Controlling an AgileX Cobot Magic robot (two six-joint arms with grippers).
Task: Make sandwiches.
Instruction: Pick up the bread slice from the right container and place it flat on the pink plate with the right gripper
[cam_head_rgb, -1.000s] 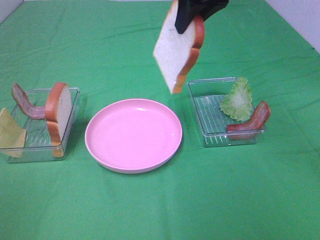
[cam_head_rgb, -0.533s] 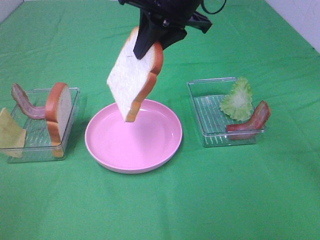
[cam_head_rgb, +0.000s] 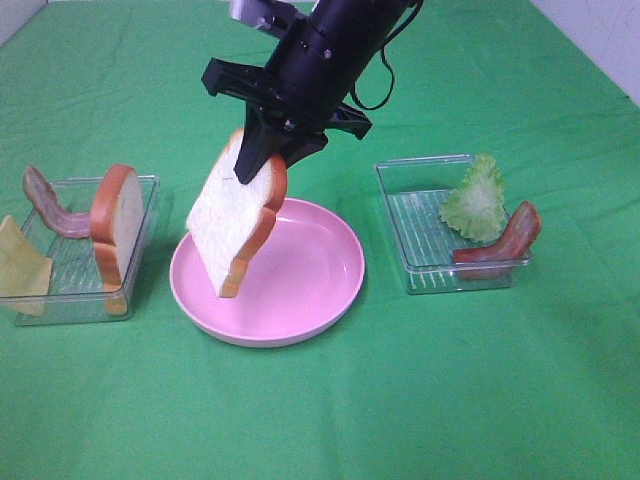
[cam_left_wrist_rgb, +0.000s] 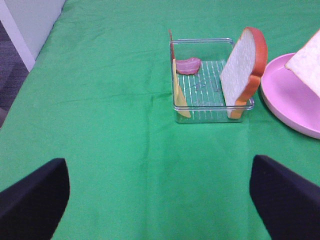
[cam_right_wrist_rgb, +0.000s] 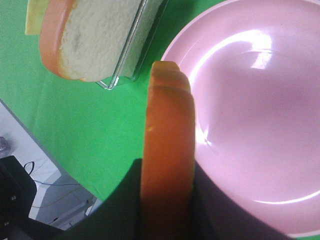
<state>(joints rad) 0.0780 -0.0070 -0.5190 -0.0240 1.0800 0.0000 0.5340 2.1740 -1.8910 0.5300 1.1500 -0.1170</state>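
Observation:
My right gripper is shut on a white bread slice with an orange-brown crust. The slice hangs tilted, its lower edge just above the left part of the pink plate. In the right wrist view the crust sits between the gripper's dark fingers, over the plate's rim. The left tray holds an upright bread slice, a bacon strip and a yellow cheese square. My left gripper stands open over bare cloth, well short of that tray.
A clear tray right of the plate holds a lettuce leaf and a bacon strip. Green cloth covers the whole table. The right arm reaches across the middle from the back.
The right arm has carried the bread slice down and to the left, from high near the right tray to just over the plate's left side. The left gripper has not moved.

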